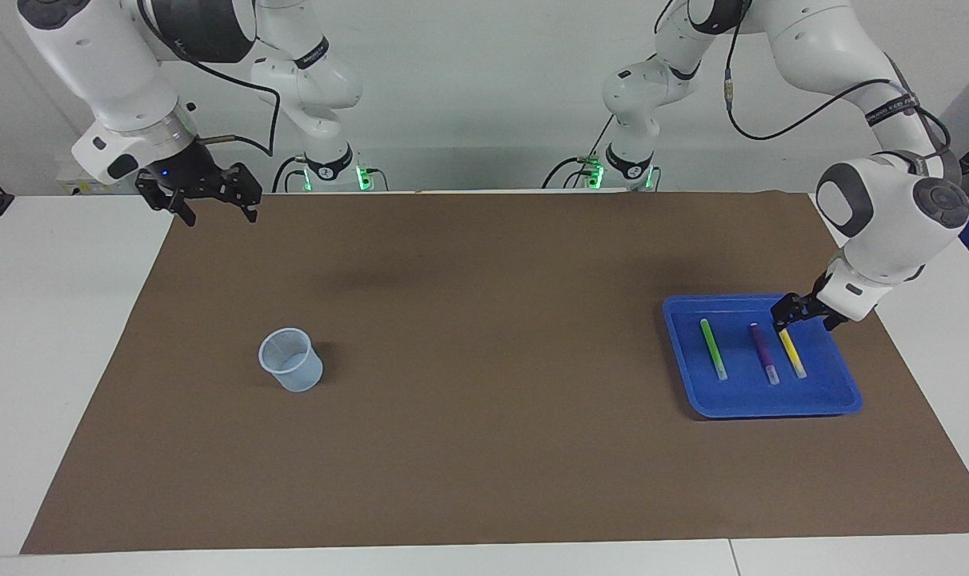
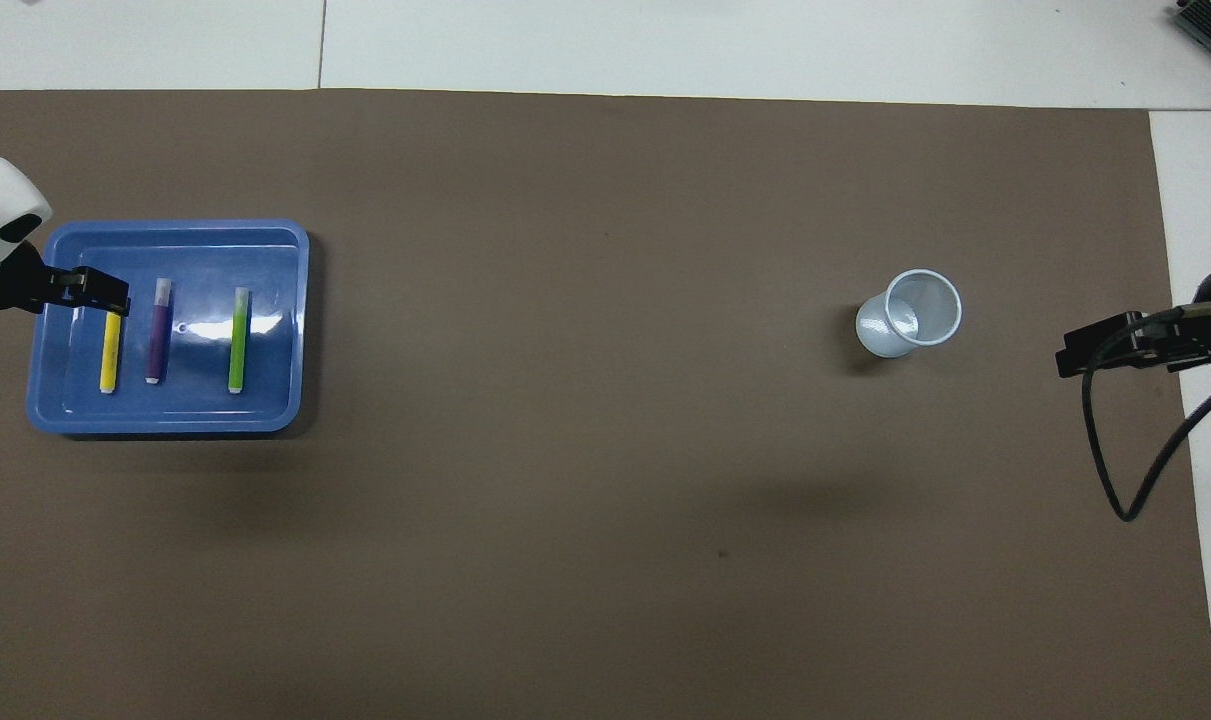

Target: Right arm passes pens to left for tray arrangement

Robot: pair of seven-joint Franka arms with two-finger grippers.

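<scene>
Now I see all three pens lying flat in the blue tray [image 1: 760,404], at the left arm's end of the brown mat [image 1: 484,360]. They lie side by side, apart from one another, pale ends pointing away from the robots. The green pen [image 1: 712,349] lies closest to the table's middle, the purple pen [image 1: 764,353] is in the centre, and the yellow pen [image 1: 793,354] sits nearest the tray's outer rim.

Left gripper [image 1: 786,314]: raised over the tray's outer side, above the yellow pen's pale end. Its fingers stand spread and nothing is between them; the yellow pen rests on the tray floor, free of it.

Right gripper [image 1: 212,198]: waiting in the air over the middle of the mat's edge at the right arm's end, fingers spread wide, carrying nothing.

A translucent bluish plastic cup [image 1: 290,360] stands upright on the mat toward the right arm's end, well apart from the tray.
</scene>
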